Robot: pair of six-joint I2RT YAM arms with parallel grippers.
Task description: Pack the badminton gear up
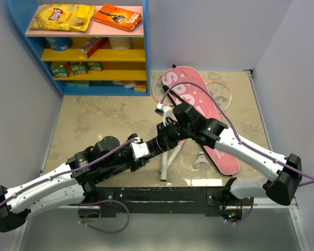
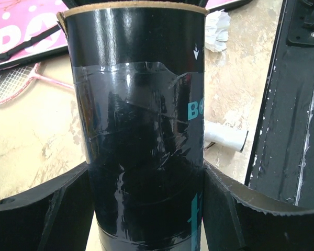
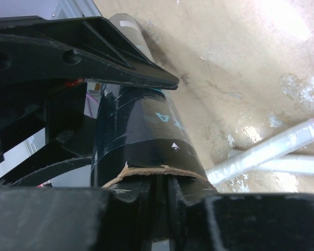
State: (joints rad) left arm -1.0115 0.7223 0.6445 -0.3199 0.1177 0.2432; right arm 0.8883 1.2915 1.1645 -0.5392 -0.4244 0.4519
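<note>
My left gripper [image 1: 146, 148] [image 2: 146, 178] is shut on the long black tube [image 1: 156, 144] [image 2: 141, 120] and holds it off the table with its open, brown-rimmed mouth toward the right arm. My right gripper [image 1: 165, 133] [image 3: 165, 183] has its fingers pushed into that mouth [image 3: 157, 170]. The fingers stand close together and their tips are hidden inside. A white shuttlecock [image 1: 201, 160] [image 2: 218, 29] lies on the table beside the pink bag [image 1: 201, 112] [image 2: 21, 29]. Two white racket handles [image 1: 168, 161] [image 3: 272, 151] lie under the arms, and a racket head [image 2: 10, 83] shows on each side of the bag.
A blue shelf unit [image 1: 146, 47] stands at the back left with a yellow crisp packet [image 1: 63, 16], an orange box [image 1: 118, 16] and other snack boxes. The black mounting rail [image 1: 162, 194] runs along the near edge. Grey walls close in both sides.
</note>
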